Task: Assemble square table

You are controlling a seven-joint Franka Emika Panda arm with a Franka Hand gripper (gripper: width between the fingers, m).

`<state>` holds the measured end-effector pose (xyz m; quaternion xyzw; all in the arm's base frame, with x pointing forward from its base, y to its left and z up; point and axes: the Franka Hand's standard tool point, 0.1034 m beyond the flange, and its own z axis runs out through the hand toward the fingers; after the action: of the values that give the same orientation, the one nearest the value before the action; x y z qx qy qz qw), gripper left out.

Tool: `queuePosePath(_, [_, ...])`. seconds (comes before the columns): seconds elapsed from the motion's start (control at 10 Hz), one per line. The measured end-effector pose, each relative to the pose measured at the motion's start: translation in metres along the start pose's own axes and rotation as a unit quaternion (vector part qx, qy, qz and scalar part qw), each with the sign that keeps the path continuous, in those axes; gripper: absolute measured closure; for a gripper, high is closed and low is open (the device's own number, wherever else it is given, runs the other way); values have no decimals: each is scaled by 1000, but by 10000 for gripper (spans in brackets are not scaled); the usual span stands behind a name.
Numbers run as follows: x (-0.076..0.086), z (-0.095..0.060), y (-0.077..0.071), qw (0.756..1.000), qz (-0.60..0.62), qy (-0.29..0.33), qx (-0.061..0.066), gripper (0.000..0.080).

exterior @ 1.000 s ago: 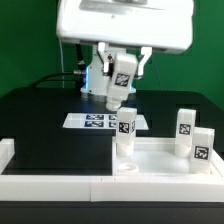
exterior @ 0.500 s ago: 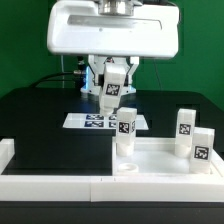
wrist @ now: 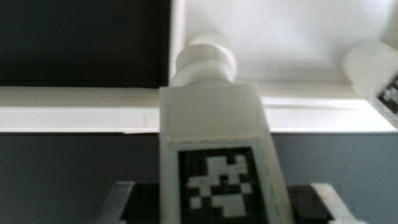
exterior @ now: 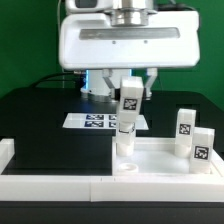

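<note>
My gripper (exterior: 130,96) is shut on a white block leg (exterior: 130,99) with a tag, held nearly upright in the air. It hangs in front of a second leg (exterior: 125,137) that stands on the far left corner of the white square slab (exterior: 160,160). Two more legs (exterior: 185,124) (exterior: 203,147) stand on the slab at the exterior view's right. In the wrist view the held leg (wrist: 217,150) fills the middle between my fingers (wrist: 121,198). A round socket lies straight beyond it on the slab (wrist: 285,45).
The marker board (exterior: 92,121) lies on the black worktop behind the standing leg. A low white wall (exterior: 50,184) edges the front of the worktop and rises at the exterior view's left (exterior: 8,150). Cables hang behind the arm.
My gripper has carried the held leg toward the exterior view's right and turned it from tilted to nearly upright, now in front of the standing leg.
</note>
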<state>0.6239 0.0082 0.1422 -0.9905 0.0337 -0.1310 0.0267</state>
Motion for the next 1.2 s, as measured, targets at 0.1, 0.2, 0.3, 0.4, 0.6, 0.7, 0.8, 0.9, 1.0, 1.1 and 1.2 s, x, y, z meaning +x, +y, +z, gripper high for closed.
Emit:
queuePosePath(0.1, [-1, 0, 2, 1000, -6, -1, -1, 512])
queuePosePath(0.2, [-1, 1, 2, 1000, -6, -1, -1, 512])
queuePosePath(0.3, [-1, 1, 2, 1000, -6, -1, -1, 512])
queuePosePath(0.4, [-2, 1, 3, 1000, -6, -2, -1, 512])
queuePosePath(0.6, [-12, 5, 18, 999, 5, 39, -16, 512])
queuePosePath(0.7, [-25, 11, 20, 999, 14, 37, -20, 512])
queuePosePath(0.8, [-26, 14, 20, 997, 21, 64, -29, 512])
queuePosePath(0.9, [-31, 19, 17, 996, 43, 75, -31, 512])
queuePosePath(1.0, [-29, 20, 15, 995, 65, 77, -27, 512])
queuePosePath(1.1, [-28, 26, 8, 991, 95, 87, -27, 512])
queuePosePath(1.2, [-32, 36, -5, 991, 101, 83, -27, 512])
